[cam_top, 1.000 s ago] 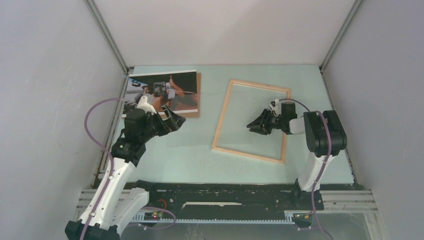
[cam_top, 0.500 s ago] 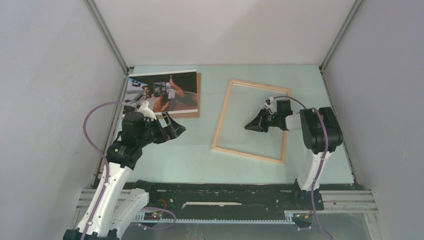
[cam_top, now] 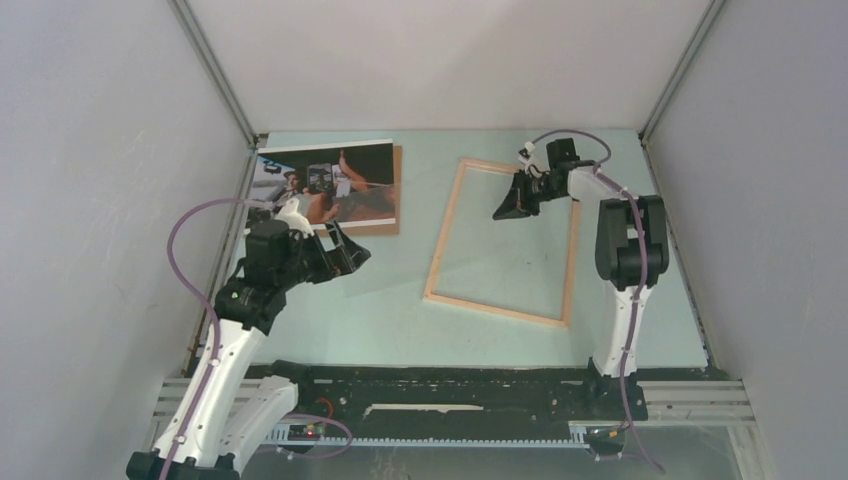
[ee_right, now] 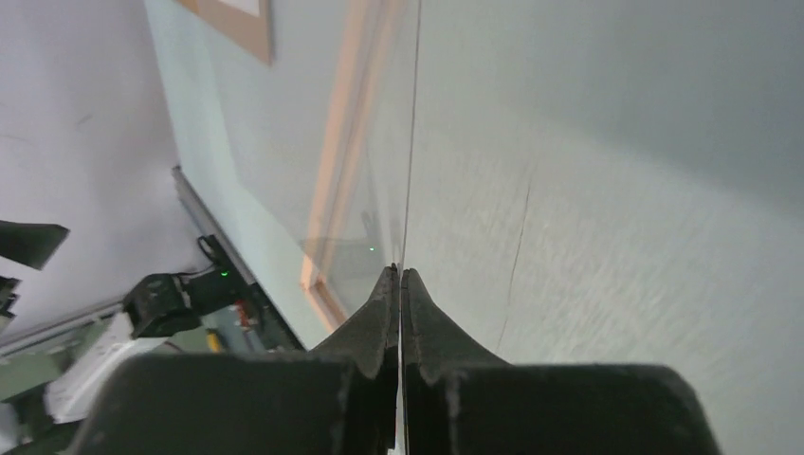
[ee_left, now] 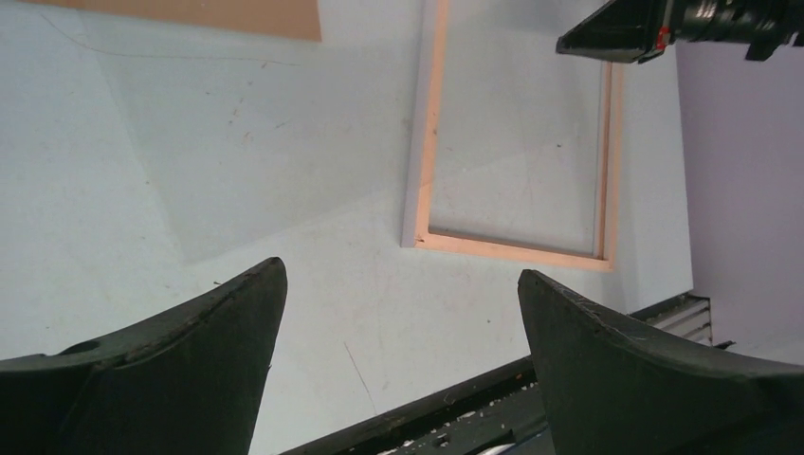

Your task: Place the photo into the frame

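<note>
The photo [cam_top: 330, 185] lies face up at the far left, on a brown backing board [cam_top: 398, 190]. The light wood frame [cam_top: 447, 235] lies flat mid-table; its rails also show in the left wrist view [ee_left: 429, 123]. My right gripper [cam_top: 497, 213] hovers over the frame's far end. In the right wrist view this gripper [ee_right: 400, 270] is shut on a thin clear pane [ee_right: 410, 142], seen edge-on and running away from the fingertips. My left gripper [cam_top: 345, 250] hangs just in front of the photo. Seen from its own wrist, the left gripper [ee_left: 398, 270] is wide open and holds nothing.
Grey enclosure walls close the table on the left, right and far sides. A black rail [cam_top: 450, 385] with the arm bases runs along the near edge. The right gripper [ee_left: 607, 33] shows at the top of the left wrist view.
My right gripper has shut and travelled from the middle of the frame to its far end. The left arm has shifted only slightly and stays open.
</note>
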`<action>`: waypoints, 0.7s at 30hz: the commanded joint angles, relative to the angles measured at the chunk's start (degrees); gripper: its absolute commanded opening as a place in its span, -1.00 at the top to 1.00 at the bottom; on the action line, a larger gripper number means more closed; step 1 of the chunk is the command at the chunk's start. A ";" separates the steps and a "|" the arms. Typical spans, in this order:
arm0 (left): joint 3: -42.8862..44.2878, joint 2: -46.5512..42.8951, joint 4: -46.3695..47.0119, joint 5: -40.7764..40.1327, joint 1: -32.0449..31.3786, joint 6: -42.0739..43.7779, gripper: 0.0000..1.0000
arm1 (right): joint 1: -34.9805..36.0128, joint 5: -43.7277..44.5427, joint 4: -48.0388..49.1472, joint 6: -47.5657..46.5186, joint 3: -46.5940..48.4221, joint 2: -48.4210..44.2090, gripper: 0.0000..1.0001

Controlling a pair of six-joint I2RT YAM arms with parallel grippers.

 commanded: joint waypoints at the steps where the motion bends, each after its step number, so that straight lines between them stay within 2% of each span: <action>1: -2.15 0.09 2.89 -4.03 -0.23 1.73 -1.00 | 0.32 2.71 -19.45 -17.15 12.89 6.69 1.00; 3: -3.37 0.35 4.20 -6.50 -0.23 0.86 -1.00 | -0.41 3.18 -22.58 -20.58 19.92 10.26 1.00; 6: -3.94 1.83 5.98 -6.99 -0.21 -0.99 -1.00 | -1.66 3.96 -31.11 -23.27 38.07 19.04 1.00; 8: -3.78 3.05 6.69 -6.63 -0.20 -2.16 -1.00 | -2.62 9.38 -33.62 -21.13 46.40 23.24 0.88; 9: -3.66 3.62 6.98 -6.73 -0.18 -2.52 -1.00 | -3.03 12.38 -31.99 -18.80 48.22 23.90 0.76; 12: -3.11 5.62 8.28 -6.55 -0.19 -3.70 -1.00 | -4.09 18.59 -25.78 -12.59 47.87 22.45 -0.02; 14: -3.02 6.50 10.28 -5.49 -0.18 -4.49 -1.00 | -4.74 21.59 -23.53 -7.27 48.45 21.31 -0.32; 16: -3.23 6.61 11.89 -4.66 -0.21 -5.17 -1.00 | -5.12 24.56 -24.61 -2.71 49.81 20.24 -0.39; 18: -3.37 6.17 13.00 -3.53 -0.18 -5.25 -1.00 | -5.11 26.55 -24.46 1.15 46.02 15.81 -0.38; 20: -3.26 5.43 13.14 -2.70 -0.19 -4.22 -1.00 | -3.97 25.75 -19.45 5.47 35.37 8.08 -0.37; 21: -3.09 4.96 12.86 -2.58 -0.19 -3.46 -1.00 | -2.49 25.31 -14.35 7.82 25.12 3.45 -0.39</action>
